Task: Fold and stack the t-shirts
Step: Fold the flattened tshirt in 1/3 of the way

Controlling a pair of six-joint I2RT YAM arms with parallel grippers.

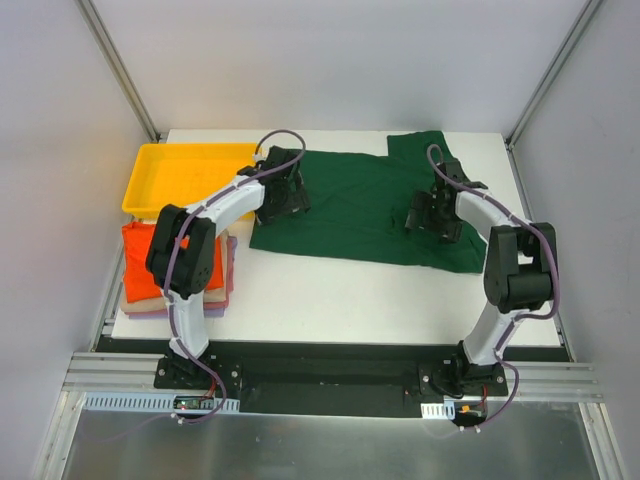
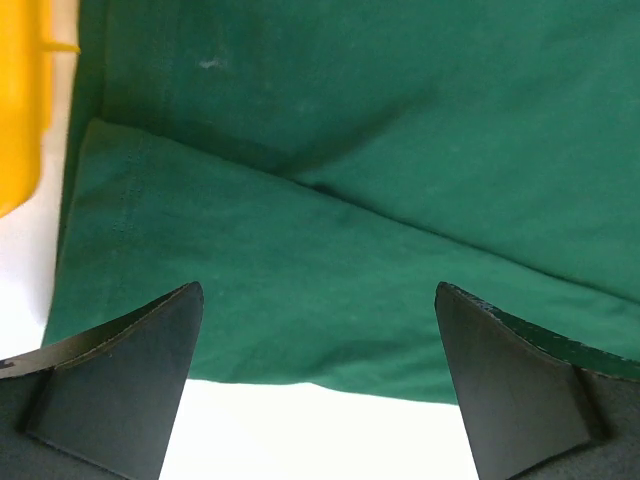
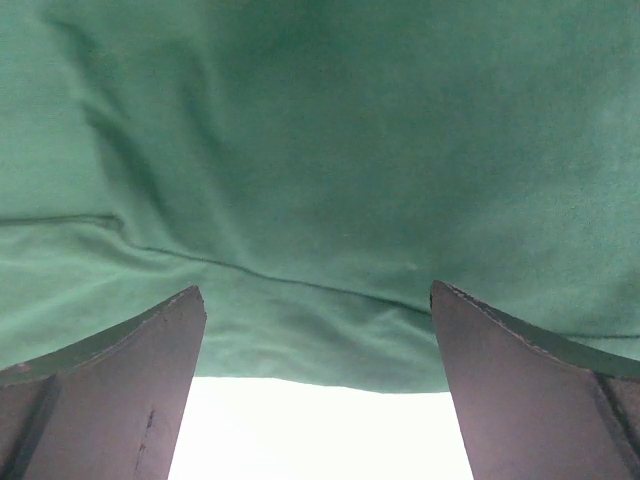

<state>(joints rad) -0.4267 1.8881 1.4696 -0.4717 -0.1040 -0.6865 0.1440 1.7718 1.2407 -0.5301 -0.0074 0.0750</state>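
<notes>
Dark green cloth t-shirt (image 1: pixel 360 205) lies flat on your white tabletop (image 1: pixel 350 290), directly beneath your left tool (image 2: pixel 318 290) and right tool (image 3: pixel 315 290); both hover released, gaping wide, holding nothing.

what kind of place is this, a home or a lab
Probably a robot lab cell: a white table walled by plain grey panels, two arms bolted to a rail at its near edge, and staged props, a green shirt, a folded stack and a yellow tray.

Lab cell: white panels (image 1: pixel 330 60), aluminium frame (image 1: pixel 118 68)
</notes>
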